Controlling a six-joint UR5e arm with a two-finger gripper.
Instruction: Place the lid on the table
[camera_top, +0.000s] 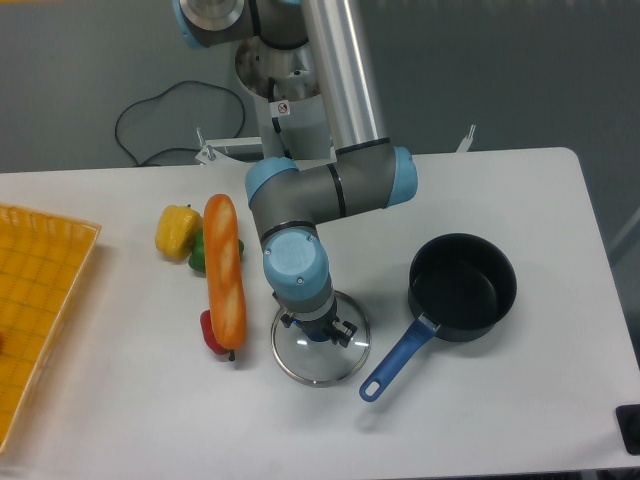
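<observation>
The lid (320, 352) lies flat on the table (520, 400), its metal rim ringing clear glass, and it serves here as the landmark for everything else; directly over its centre stands the gripper (318, 333), pointing straight down, its wrist housing covering the upper part of the glass so that only a sliver of the blue knob shows beneath it; the fingers sit at that knob, but the wrist hides them too much to say whether the claw is clenched on the knob or has let go, so I cannot tell; to the right of the lid, just beside its rim, lies the blue handle of the dark saucepan (462, 286), whose open bowl sits further right and slightly behind the lid, apart from it; to the left of the lid, near its rim but not touching, a long baguette (225, 272) lies lengthwise, running from beside the lid back toward the far edge; a red pepper (211, 334) peeps out from under the baguette's near end, close to the lid's left side; a green pepper (198, 256) and a yellow pepper (177, 230) sit further left and behind; well to the left of the lid, at the table's edge, rests a yellow-orange mesh tray (40, 300).
</observation>
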